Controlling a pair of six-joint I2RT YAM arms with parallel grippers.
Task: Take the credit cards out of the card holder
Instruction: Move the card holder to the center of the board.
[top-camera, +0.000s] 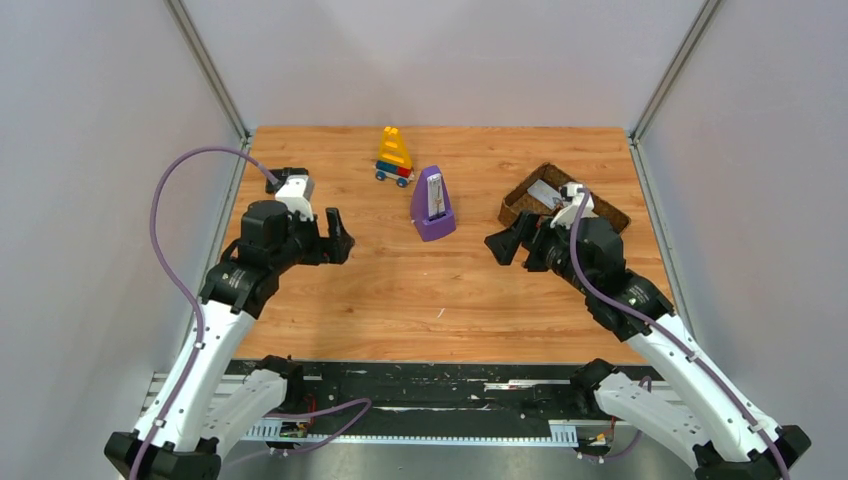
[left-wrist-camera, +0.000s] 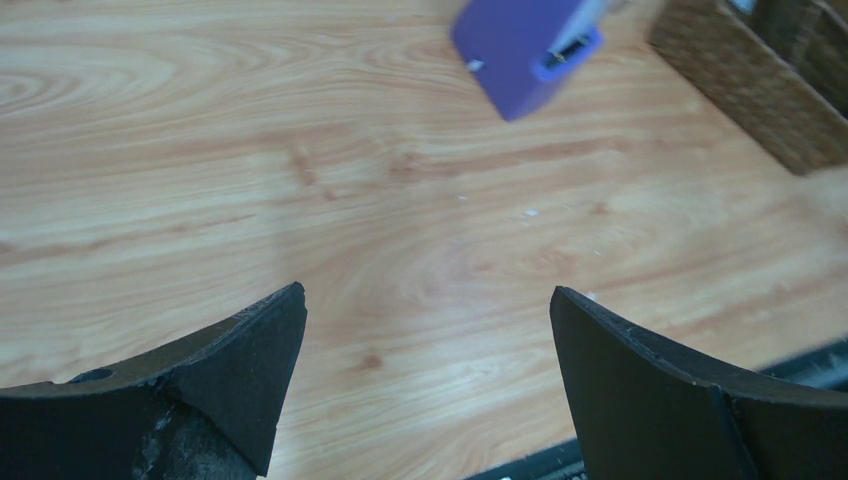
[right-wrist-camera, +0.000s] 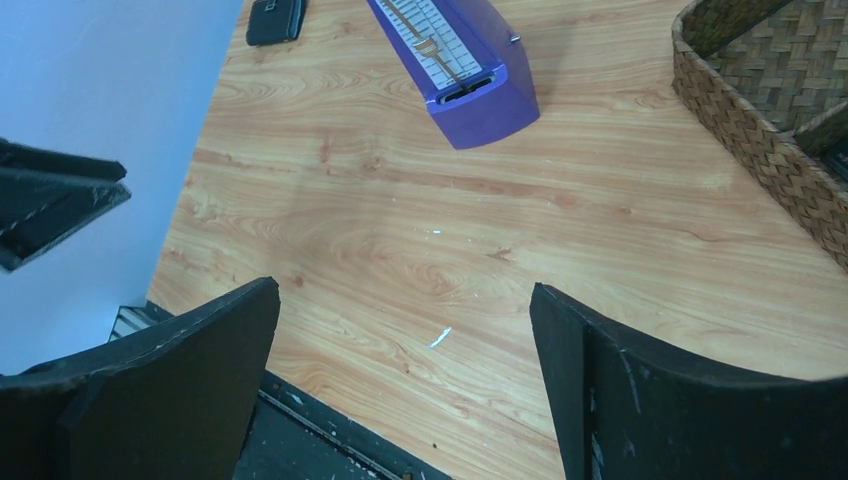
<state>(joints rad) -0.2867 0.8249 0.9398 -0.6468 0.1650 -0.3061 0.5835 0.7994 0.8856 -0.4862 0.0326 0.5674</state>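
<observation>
Top external view, contents of wooden table:

1. left gripper: left side of the table, above bare wood. Jaws released and spread wide, nothing between them.
2. right gripper: right of centre, pointed toward the left. Jaws equally wide apart, grasping nothing.
3. card holder: flat, black, lying on the table at the far left beside the side wall. It sits just behind the left arm's wrist, which partly hides it, and is apart from both grippers. Whether it is open or folded cannot be told.
4. purple metronome: upright, centre, between the two grippers and slightly farther back.
5. block toy: yellow stack on a blue-and-red wheeled base, just beyond the metronome.
6. brown woven tray: far right, behind the right arm, divided into compartments.
</observation>
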